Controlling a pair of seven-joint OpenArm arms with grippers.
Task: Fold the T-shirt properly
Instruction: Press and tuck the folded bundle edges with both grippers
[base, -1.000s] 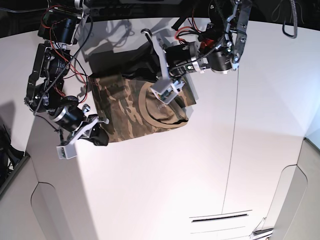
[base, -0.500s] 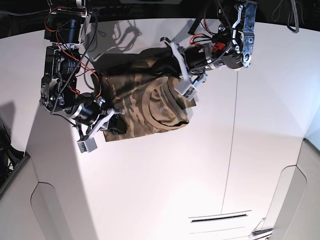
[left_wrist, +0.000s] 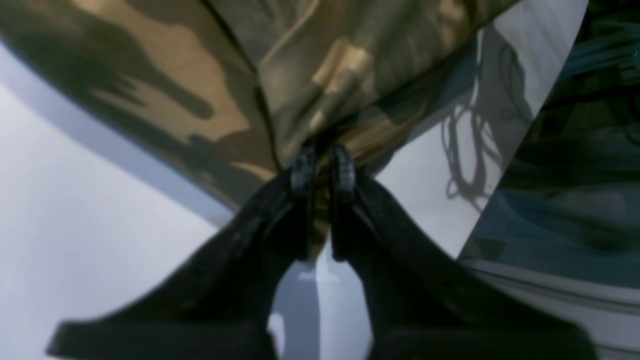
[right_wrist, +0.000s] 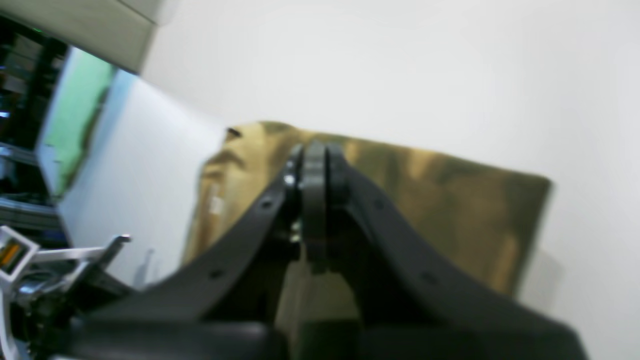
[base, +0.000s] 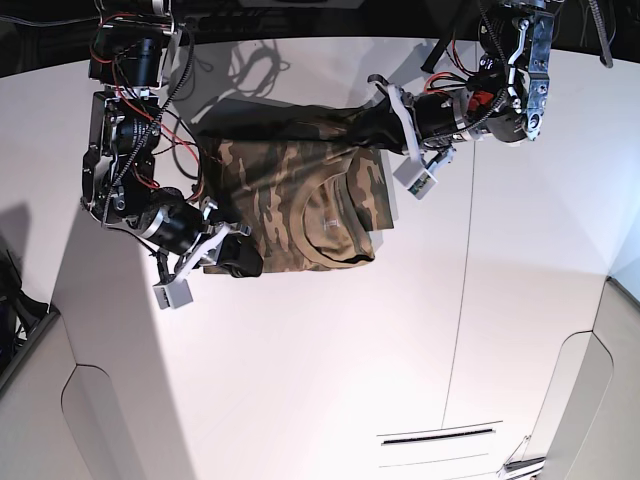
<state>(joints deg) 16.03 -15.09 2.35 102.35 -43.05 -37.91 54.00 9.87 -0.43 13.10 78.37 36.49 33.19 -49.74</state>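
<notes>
The camouflage T-shirt (base: 290, 200) lies folded on the white table (base: 330, 350), its tan collar (base: 330, 222) facing up near its right side. My left gripper (base: 368, 118) is at the shirt's far right corner, shut on a bunched fold that it holds up off the table; the left wrist view shows the fingertips (left_wrist: 303, 172) pinching T-shirt (left_wrist: 200, 75) cloth. My right gripper (base: 245, 258) is at the shirt's near left corner. In the right wrist view, right gripper (right_wrist: 312, 165) is shut, the T-shirt (right_wrist: 425, 195) lies behind it, and no cloth shows between the tips.
A thin seam (base: 465, 280) runs down the table to the right of the shirt. A narrow slot (base: 440, 435) sits near the front right. Red and black cables (base: 150, 110) hang along the arm on the left. The table's left edge (base: 62, 320) drops off.
My left gripper has swung down and right toward the far edge, pulling the cloth with it. My right gripper has slid right along the shirt's near edge. The shirt looks narrower.
</notes>
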